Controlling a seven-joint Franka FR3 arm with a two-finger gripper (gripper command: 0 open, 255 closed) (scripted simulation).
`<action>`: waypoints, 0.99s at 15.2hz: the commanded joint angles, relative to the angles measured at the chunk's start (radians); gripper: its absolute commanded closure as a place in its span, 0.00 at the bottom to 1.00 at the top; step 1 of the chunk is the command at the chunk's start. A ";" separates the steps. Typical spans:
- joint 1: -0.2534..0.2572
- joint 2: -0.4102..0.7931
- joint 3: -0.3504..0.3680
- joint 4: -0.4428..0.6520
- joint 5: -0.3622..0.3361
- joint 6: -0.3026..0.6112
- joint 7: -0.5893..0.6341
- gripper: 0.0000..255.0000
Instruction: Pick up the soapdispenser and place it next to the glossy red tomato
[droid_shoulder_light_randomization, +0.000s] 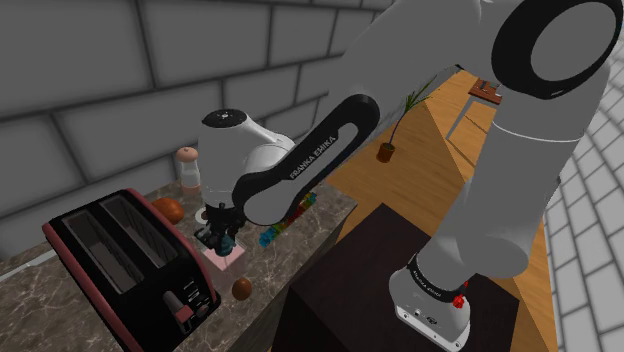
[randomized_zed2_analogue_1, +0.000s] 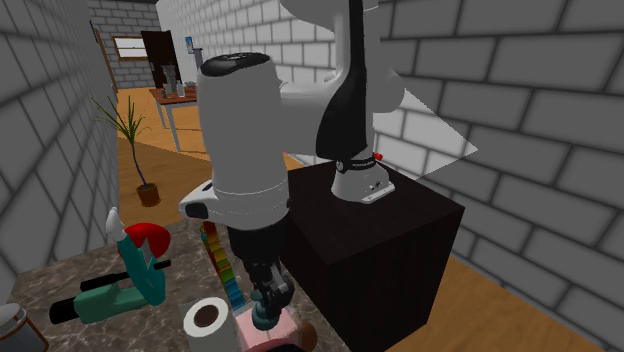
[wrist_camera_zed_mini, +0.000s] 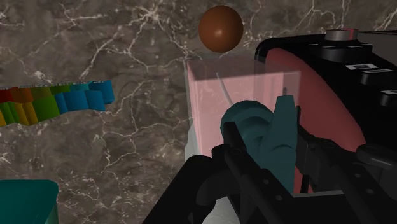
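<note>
Gripper (wrist_camera_zed_mini: 266, 137) is sitting on the soap dispenser (wrist_camera_zed_mini: 238, 95), fingers clamping its teal pump head. Dispenser is standing on the surface (wrist_camera_zed_mini: 127, 133), just beside the toaster (droid_shoulder_light_randomization: 130, 265), with a reddish-brown ball (wrist_camera_zed_mini: 221, 28) near it. Handling guess: rigid see-through pink body, probably light but slick. The narrow pump neck may swivel, so gripping low on the head is looking safest. Surface is showing dark veined marble; grey block walls (droid_shoulder_light_randomization: 110, 90) and wood floor (droid_shoulder_light_randomization: 440, 130) are framing it.

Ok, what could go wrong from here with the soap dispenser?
The gripper is at the teal pump of the soap dispenser, not its pink body, so it might tilt or slip when lifted. The toaster stands right beside it, away from the tomato, so the carry could clip it.
</note>
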 joint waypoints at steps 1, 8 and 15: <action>-0.006 -0.025 0.009 0.002 0.019 -0.025 -0.012 1.00; -0.022 -0.106 0.031 0.015 0.078 -0.111 -0.051 1.00; -0.030 -0.178 0.040 0.040 0.126 -0.200 -0.084 1.00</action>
